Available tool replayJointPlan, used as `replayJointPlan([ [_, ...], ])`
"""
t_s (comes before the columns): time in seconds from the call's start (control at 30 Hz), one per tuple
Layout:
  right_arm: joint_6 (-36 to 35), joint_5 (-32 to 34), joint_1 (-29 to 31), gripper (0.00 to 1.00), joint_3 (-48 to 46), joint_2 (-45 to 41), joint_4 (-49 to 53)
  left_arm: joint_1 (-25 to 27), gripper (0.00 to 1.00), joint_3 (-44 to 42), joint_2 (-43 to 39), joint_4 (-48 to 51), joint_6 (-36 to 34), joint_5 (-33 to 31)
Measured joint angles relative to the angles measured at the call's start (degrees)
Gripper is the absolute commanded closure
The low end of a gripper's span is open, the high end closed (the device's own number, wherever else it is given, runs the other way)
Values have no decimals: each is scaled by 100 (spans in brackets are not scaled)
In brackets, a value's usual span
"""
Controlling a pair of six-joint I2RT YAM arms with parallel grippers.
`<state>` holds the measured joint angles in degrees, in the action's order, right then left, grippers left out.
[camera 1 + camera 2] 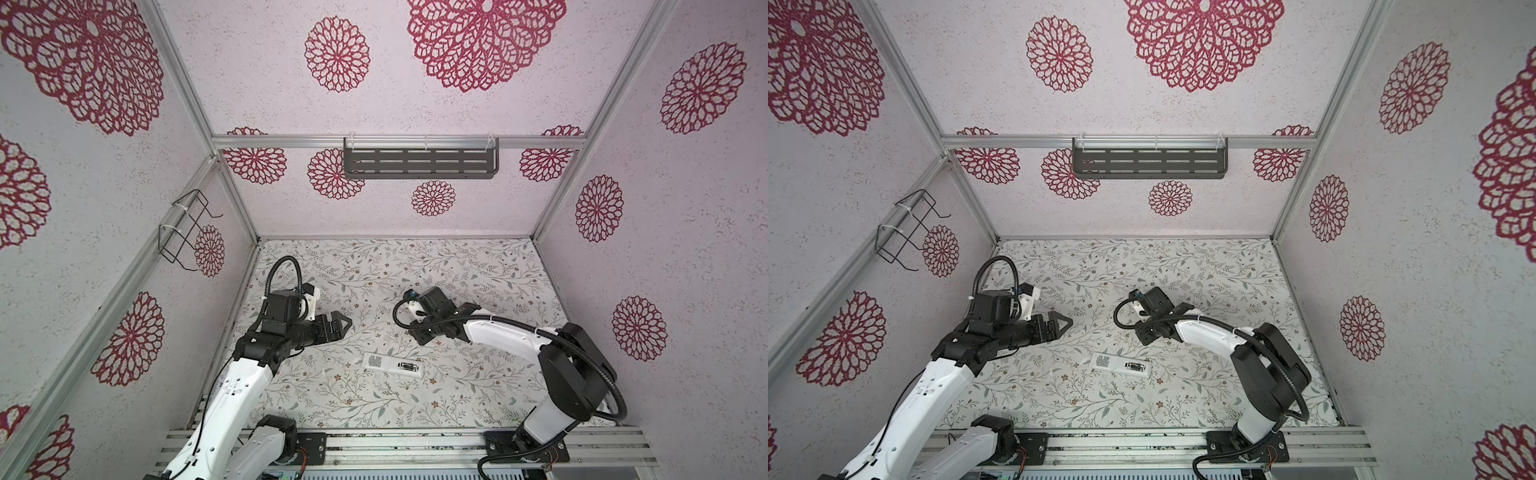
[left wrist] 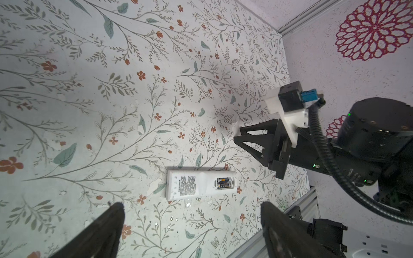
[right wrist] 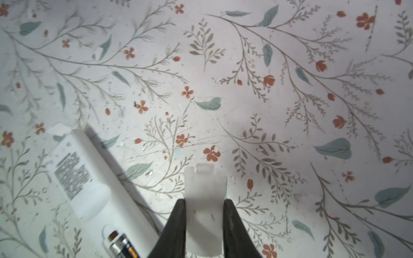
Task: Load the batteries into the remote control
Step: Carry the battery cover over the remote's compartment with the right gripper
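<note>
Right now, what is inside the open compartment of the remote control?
Two batteries lie side by side in the compartment of the remote control. The battery cover is off, clamped in the right gripper. Whatever lies under the batteries is hidden.

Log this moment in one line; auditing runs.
slim white plastic remote: label up, both dark cylindrical batteries seated | right pincer: shut on white plastic cover | left pincer: open

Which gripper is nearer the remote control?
Right. The right gripper, clamping a white plastic piece, hovers close beside the battery end of the remote control; the left gripper, open, sits farther off toward its label end.
</note>
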<state>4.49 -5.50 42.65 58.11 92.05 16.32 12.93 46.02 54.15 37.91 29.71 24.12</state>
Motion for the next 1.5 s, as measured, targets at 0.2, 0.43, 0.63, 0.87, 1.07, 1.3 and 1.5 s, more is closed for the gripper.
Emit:
replayJointPlan([
  [0.2,-647,-511,234,77,-83,-203,157,243,3,-304,0,-284,267,-111],
  [0.43,-1392,-796,525,77,-354,-254,481,278,3,-391,-48,-466,402,-273],
  [0.63,-1731,-822,743,77,-540,-256,483,280,3,-501,-76,-619,463,-275],
  [0.87,-2061,-669,1016,76,-564,-260,461,280,3,-568,-83,-730,490,-258],
  [1.07,-2354,-531,1060,76,-511,-249,503,282,2,-568,-114,-774,509,-256],
  [1.3,-2763,-485,1064,76,-509,-247,516,291,3,-570,-170,-844,531,-256],
  [1.5,-3038,-485,1064,76,-509,-116,588,291,3,-575,-175,-852,546,-256],
])
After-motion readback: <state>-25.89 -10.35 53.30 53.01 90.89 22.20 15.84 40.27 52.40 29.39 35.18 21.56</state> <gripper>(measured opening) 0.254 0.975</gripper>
